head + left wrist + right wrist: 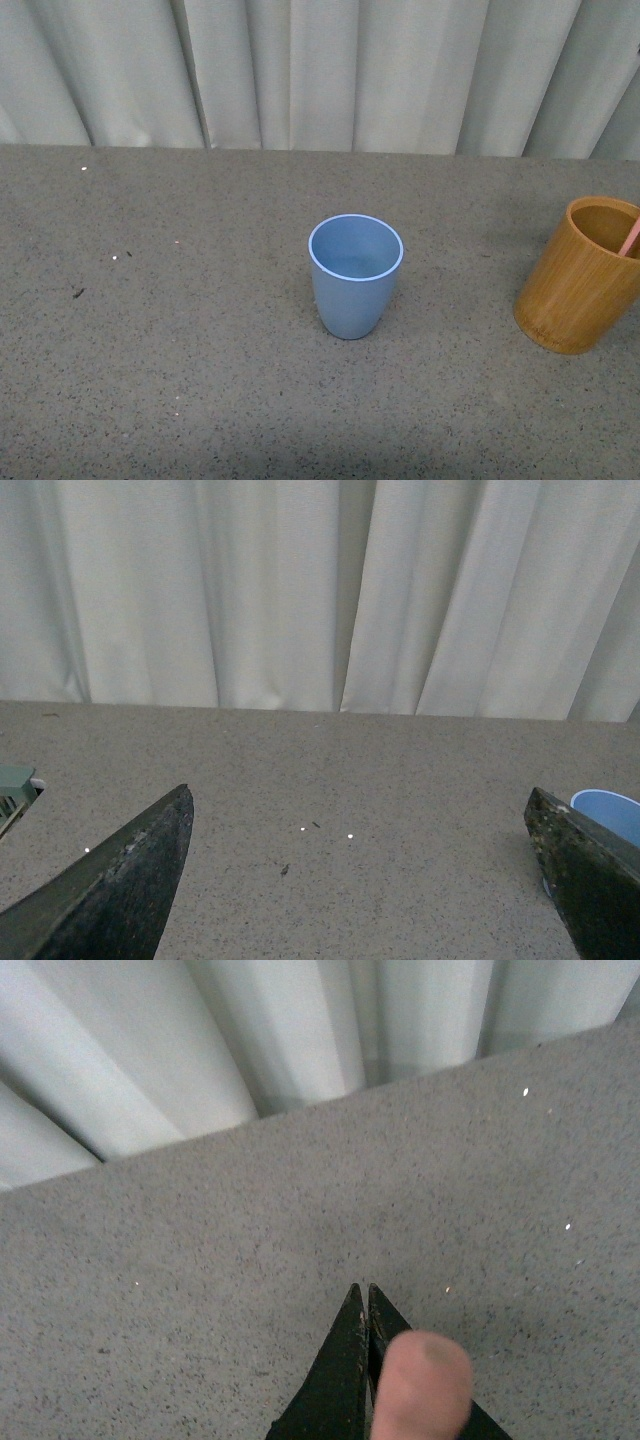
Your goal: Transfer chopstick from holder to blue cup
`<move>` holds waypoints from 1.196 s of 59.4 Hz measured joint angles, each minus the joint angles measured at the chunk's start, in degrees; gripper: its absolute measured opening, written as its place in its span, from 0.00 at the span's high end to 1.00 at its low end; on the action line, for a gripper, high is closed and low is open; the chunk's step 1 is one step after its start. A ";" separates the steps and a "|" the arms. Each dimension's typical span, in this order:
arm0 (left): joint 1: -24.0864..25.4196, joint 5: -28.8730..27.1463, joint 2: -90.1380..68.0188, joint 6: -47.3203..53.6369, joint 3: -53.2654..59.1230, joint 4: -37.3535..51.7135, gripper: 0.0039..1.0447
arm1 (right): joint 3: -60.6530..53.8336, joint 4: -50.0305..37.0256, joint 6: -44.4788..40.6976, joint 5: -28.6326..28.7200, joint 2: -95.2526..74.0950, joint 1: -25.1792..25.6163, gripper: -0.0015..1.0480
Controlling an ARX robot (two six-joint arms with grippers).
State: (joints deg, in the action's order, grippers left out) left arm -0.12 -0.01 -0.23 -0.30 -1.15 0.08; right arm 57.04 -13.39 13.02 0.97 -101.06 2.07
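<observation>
Blurred pink chopstick (pixel 425 1385) end, seemingly pinched by my right gripper (pixel 366 1295), tips together; left gripper (pixel 358 800) apart, empty. Centre frame, blue cup (pixel 355 280) empty; transfer hardly begun.

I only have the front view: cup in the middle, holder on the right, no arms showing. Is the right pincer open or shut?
Observer: Shut. In its wrist view the right pincer has its tips together, with the blurred pink end of the chopstick against them, seemingly pinched.
Operator: And the left one?
Observer: The left pincer is open, with nothing between its fingers.
Operator: Can it see the cup?
Observer: Yes, the cup shows just behind one finger, at the edge of the left wrist view.
</observation>
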 joint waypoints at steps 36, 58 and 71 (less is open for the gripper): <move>0.00 0.00 0.00 0.00 0.00 0.00 0.06 | -4.92 -7.78 2.56 0.87 25.90 -15.26 0.99; 0.00 0.00 0.00 0.02 0.00 0.00 0.06 | -13.42 -20.20 10.71 -1.16 13.31 -24.83 0.99; 0.00 0.00 0.00 0.00 0.00 0.00 0.06 | -13.97 -22.12 11.65 -1.64 9.40 -24.09 0.99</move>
State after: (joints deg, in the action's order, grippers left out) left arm -0.12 -0.01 -0.23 -0.30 -1.15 0.08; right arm 43.07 -35.51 24.67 -0.67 -91.66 -22.02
